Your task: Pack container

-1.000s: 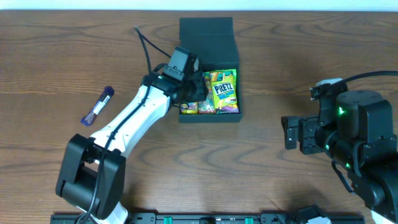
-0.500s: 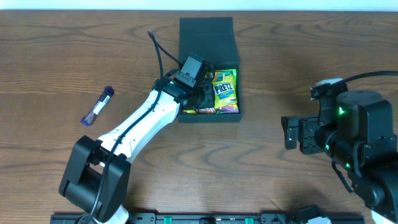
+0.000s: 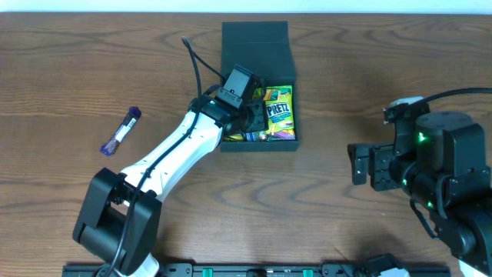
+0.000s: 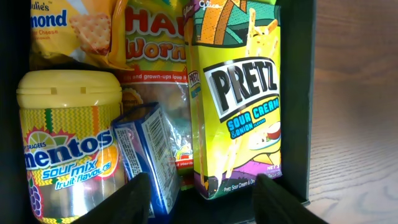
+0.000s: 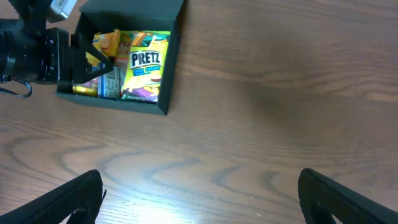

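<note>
Wood table (image 3: 346,92): carrying everything, nothing sliding.
Container (image 3: 257,145): sitting far-centre on the table, flap lid lying open toward the back. It's looking nearly full, so upright packs are risking a lid that won't shut.
Right pincer (image 5: 199,208): hanging spread wide, empty, well apart from the box.
Left pincer (image 4: 202,199): hovering inside the box, jaws spread, pinching nothing.
Pretz box (image 4: 239,106): standing by the right wall, just beside one finger (image 4: 277,199). Lifting crooked is risking dragging it up.
Mentos tub (image 4: 65,143): sitting by the left wall, low risk.
Blue packet (image 4: 146,152): leaning on edge against my other finger (image 4: 134,199). It's likely snagging or tipping when I'm pulling out.
Purple bar (image 3: 121,131): lying outside, well left of the box. Room for it is looking tight.
</note>
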Robot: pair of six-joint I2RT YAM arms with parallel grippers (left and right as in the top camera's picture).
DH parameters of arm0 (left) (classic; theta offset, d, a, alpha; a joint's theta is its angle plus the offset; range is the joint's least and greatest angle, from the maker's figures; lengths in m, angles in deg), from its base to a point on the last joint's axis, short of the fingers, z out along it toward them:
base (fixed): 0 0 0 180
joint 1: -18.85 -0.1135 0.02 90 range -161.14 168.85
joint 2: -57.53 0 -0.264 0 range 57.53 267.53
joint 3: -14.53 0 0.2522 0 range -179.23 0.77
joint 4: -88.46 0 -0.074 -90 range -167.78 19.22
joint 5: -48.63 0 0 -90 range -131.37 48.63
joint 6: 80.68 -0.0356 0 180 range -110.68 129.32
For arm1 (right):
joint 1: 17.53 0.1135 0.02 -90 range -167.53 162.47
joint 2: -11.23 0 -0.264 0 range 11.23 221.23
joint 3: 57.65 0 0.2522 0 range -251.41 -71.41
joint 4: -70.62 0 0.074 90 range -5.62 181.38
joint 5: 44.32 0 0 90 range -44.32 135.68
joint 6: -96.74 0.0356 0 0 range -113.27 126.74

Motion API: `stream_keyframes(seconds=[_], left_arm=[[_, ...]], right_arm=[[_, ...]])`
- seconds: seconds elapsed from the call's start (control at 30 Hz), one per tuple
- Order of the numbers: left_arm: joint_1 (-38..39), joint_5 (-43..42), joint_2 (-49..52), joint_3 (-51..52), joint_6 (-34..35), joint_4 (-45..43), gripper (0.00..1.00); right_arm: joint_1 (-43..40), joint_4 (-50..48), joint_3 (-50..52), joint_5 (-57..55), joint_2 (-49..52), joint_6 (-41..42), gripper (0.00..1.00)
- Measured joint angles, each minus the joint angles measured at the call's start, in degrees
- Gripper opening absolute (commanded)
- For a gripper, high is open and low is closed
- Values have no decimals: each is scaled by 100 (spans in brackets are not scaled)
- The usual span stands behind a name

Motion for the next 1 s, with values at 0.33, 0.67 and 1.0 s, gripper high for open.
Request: stream_keyframes(seconds=[0.33, 0.67, 1.0], left_arm=[[-535, 638, -323, 0, -11, 407, 58], [-1718, 2533, -1386, -15, -791, 1561, 80], [-2879, 2828, -1379, -15, -2826, 1606, 95]], right_arm=[[0, -2, 0, 0, -2, 0, 100], [0, -2, 0, 0, -2, 0, 99], [0, 0, 0, 0, -2, 0, 99]])
